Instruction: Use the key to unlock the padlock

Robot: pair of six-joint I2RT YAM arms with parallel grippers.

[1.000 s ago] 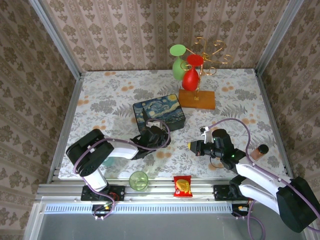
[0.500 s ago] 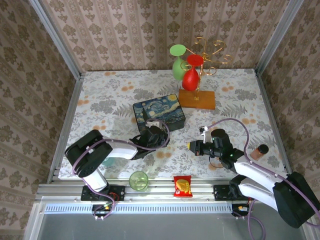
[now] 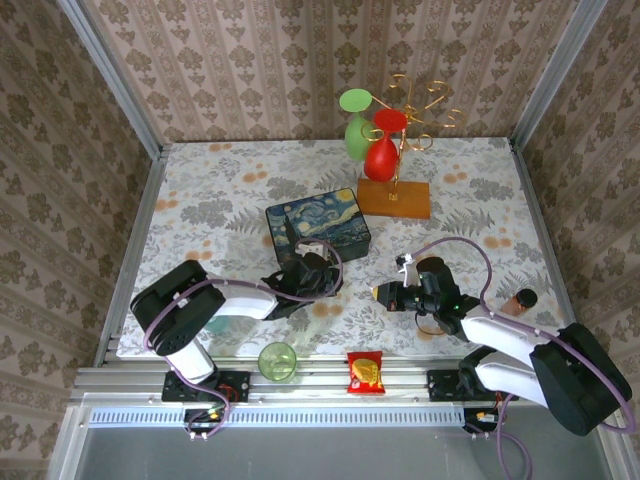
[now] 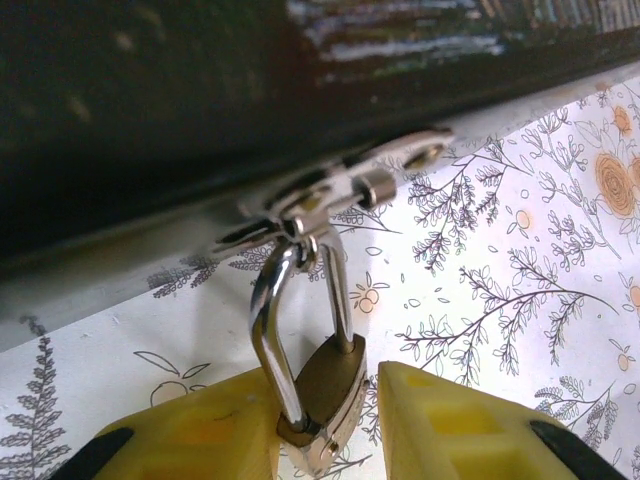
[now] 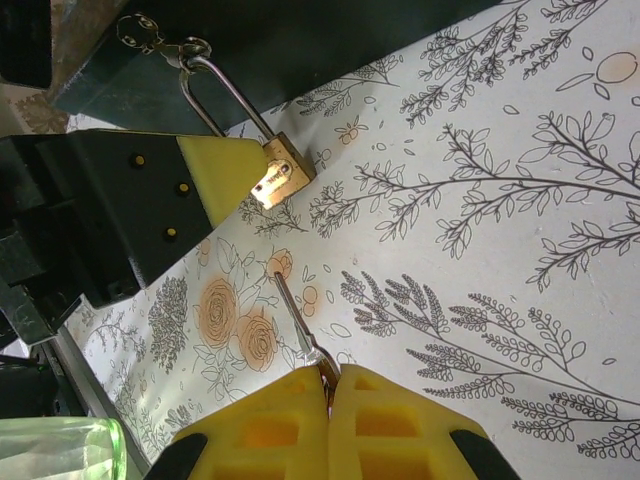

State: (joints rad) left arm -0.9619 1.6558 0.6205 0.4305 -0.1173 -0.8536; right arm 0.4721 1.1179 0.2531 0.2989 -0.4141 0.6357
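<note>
The padlock hangs by its shackle from the hasp on the near side of the painted box, with its brass body lying out from the box toward me. My left gripper has its jaws narrowed about that body. One yellow pad touches it, but the left wrist view shows a sliver of gap on the other side, so I cannot tell whether it is truly pinched. My right gripper, nearer than the box and to its right, is closed tight on the key. The blade sticks out toward the lock, with bare cloth between them.

To do this well, I judge I should first make the body steady. Then I line the blade up with the keyway on the bright end face and creep in straight. A skewed entry could shove the lock aside or twist the thin key in the pads.

The box sits on a flat floral cloth, inside walls of striped wallpaper. A stand of coloured glasses rises behind the box.
</note>
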